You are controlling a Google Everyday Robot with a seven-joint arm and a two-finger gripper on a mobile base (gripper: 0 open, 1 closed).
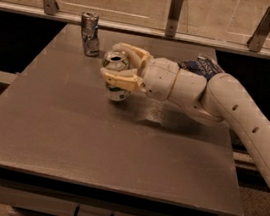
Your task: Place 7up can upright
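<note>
The 7up can is silver-white with green markings and stands roughly upright, its open top facing up, near the middle back of the grey table. Its bottom is at or just above the tabletop; I cannot tell which. My gripper reaches in from the right and is opening around the can, one cream finger across its front and the other behind its top. The white arm runs off to the right.
A slim, crushed silver-blue can stands at the table's back left, a short way behind and left of the gripper. A blue bag lies behind the arm at the back right. A railing with metal posts runs along the far edge.
</note>
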